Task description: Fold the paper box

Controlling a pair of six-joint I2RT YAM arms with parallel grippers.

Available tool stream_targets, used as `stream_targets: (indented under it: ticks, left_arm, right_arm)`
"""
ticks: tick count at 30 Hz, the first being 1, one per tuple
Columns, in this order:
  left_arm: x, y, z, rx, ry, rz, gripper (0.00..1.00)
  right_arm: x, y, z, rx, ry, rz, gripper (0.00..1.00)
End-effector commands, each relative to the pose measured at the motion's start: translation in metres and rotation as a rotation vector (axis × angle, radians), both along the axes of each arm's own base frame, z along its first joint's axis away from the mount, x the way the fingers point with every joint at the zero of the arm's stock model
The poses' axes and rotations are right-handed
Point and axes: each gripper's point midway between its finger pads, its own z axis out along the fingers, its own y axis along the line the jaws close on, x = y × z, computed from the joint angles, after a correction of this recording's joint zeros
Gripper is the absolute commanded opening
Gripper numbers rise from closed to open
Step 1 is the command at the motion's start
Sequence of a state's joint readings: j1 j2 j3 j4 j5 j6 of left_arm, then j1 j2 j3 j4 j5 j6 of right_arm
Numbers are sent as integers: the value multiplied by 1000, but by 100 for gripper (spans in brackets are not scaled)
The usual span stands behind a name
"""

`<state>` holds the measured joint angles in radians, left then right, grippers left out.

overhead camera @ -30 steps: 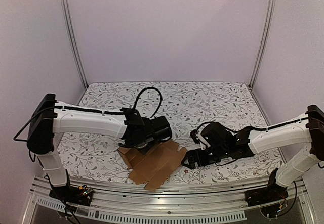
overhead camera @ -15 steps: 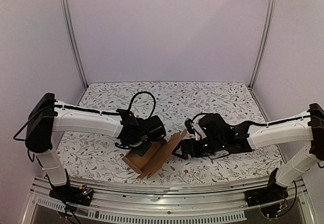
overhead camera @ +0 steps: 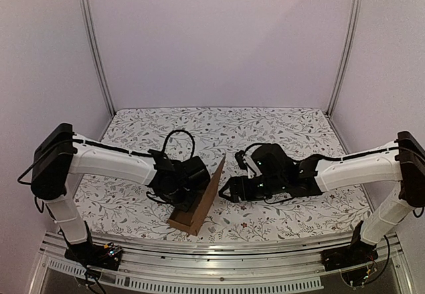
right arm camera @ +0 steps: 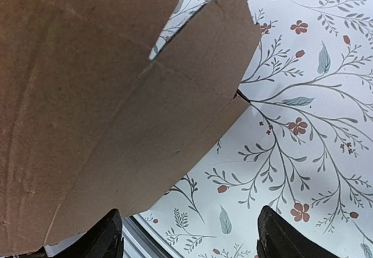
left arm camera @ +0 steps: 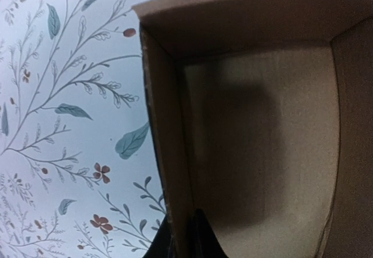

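Note:
The paper box (overhead camera: 202, 198) is plain brown cardboard, partly folded, with one large panel raised steeply at the near middle of the table. My left gripper (overhead camera: 189, 186) is shut on the box's left side wall (left arm camera: 166, 153), one finger inside and one outside; the left wrist view looks into the box's hollow (left arm camera: 262, 135). My right gripper (overhead camera: 229, 191) is open, its fingertips (right arm camera: 108, 234) wide apart, right against the outer face of the raised panel (right arm camera: 87, 95), which fills the left of the right wrist view.
The table (overhead camera: 299, 131) has a white cloth with a floral print. Metal posts (overhead camera: 96, 48) stand at the back corners. A metal rail (overhead camera: 219, 251) runs along the near edge, close under the box.
The flat sheet's right panel has swung up from lying on the table to nearly upright. My right gripper has moved left against it. My left gripper has moved down, still holding.

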<state>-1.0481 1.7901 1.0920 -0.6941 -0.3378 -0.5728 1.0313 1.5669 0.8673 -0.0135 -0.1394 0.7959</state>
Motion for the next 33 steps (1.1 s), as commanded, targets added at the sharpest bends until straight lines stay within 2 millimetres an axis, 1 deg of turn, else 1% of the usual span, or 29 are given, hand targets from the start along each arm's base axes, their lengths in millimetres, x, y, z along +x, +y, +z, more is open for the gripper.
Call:
stream_targets:
  ticks: [1,4,8,11,15,19,26,30,33]
  left_arm:
    - [-1,-12,2,-174,34,114,8]
    - [-4,-16,-2,-240,52,165,9]
    - [-7,-25,0,-334,72,219,18]
    - [-8,-30,5,-404,78,262,20]
    - [-8,-32,10,-463,72,300,20]
    - [-10,-34,11,-501,79,324,19]
    - [-19,-33,-1,-527,108,360,18]
    - [-22,-33,0,-549,100,360,19]
    - [-23,-37,5,-599,92,347,25]
  right_arm:
    - [10,3,-3,-29,-45,-16,76]
    - [12,2,-8,-46,-50,-23,71]
    - [12,0,-16,-67,-46,-28,66]
    - [12,-3,-21,-81,-43,-31,63]
    - [11,-8,-30,-105,-38,-42,59]
    - [13,-12,-40,-130,-31,-60,47]
    - [19,-9,-58,-160,-5,-98,17]
    - [26,-1,-63,-137,2,-116,1]
    - [30,4,-68,-126,19,-126,0]
